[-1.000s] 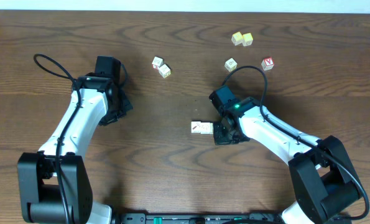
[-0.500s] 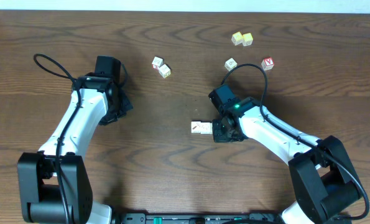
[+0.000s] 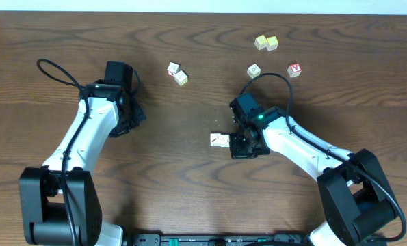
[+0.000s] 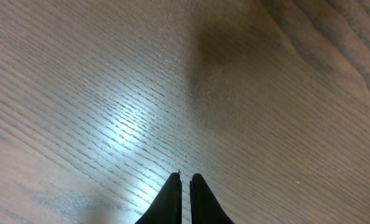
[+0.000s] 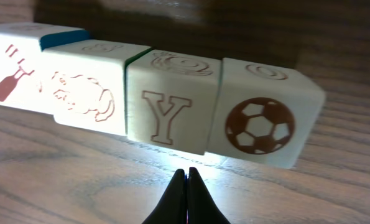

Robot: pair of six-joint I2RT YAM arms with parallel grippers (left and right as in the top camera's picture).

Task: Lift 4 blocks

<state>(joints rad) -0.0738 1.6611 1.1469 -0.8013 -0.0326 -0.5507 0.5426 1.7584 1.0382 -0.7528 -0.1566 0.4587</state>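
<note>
Four whitish blocks lie side by side in a row on the table in the right wrist view. Their faces show a bottle (image 5: pixel 17 68), an animal (image 5: pixel 85 84), a letter Y (image 5: pixel 169 106) and a soccer ball (image 5: pixel 262 115). My right gripper (image 5: pixel 187 171) is shut and empty, its tips low over the wood just in front of the Y block. From overhead only the row's left end (image 3: pixel 219 140) shows, beside the right gripper (image 3: pixel 241 146). My left gripper (image 4: pixel 185 178) is shut over bare wood, far left of the row (image 3: pixel 136 113).
Two more small cubes (image 3: pixel 173 68) (image 3: pixel 181 78) lie at the back centre. Two yellowish cubes (image 3: pixel 260 42) (image 3: pixel 272 44), a pale cube (image 3: pixel 254 70) and a red-bordered cube (image 3: pixel 295 70) lie at the back right. A black cable (image 3: pixel 271 78) loops above the right arm.
My right gripper has slid a little to the left, over more of the row. The left arm has not moved.
</note>
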